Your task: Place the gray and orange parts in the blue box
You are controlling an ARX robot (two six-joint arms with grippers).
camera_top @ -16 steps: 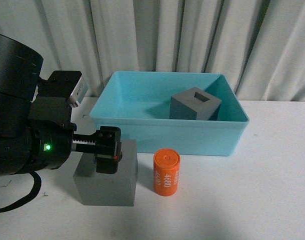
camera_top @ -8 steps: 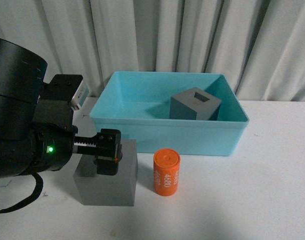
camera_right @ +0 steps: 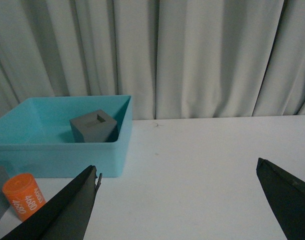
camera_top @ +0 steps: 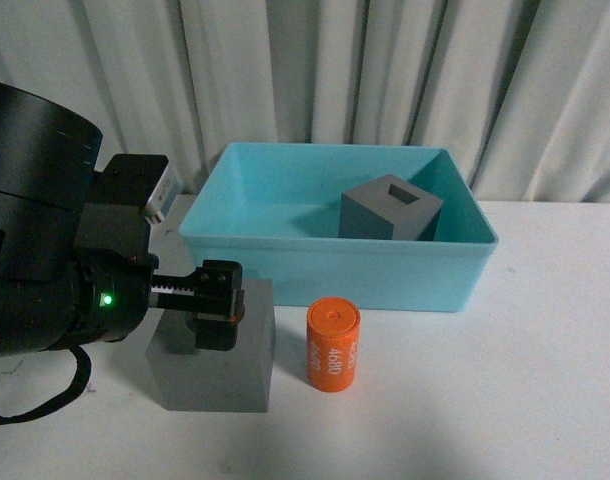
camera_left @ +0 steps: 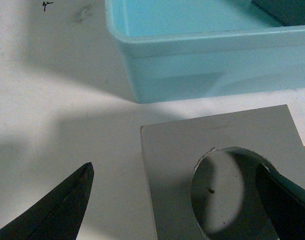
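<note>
A gray cube with a round recess stands on the white table in front of the blue box. My left gripper hovers open just over its top. In the left wrist view one finger hangs over the table beside the cube, and the other is at the recess's far rim. The second gray cube, with a rectangular slot, sits inside the box at the right. The orange cylinder stands upright to the right of the near cube. My right gripper is open over bare table, holding nothing.
White curtains hang behind the table. The right wrist view shows the blue box, the slotted cube and the orange cylinder off to one side, with open white tabletop ahead of the fingers.
My left arm has edged slightly forward and to the right over the near cube. The gripper stays open above it. Cubes, cylinder and box have not moved.
</note>
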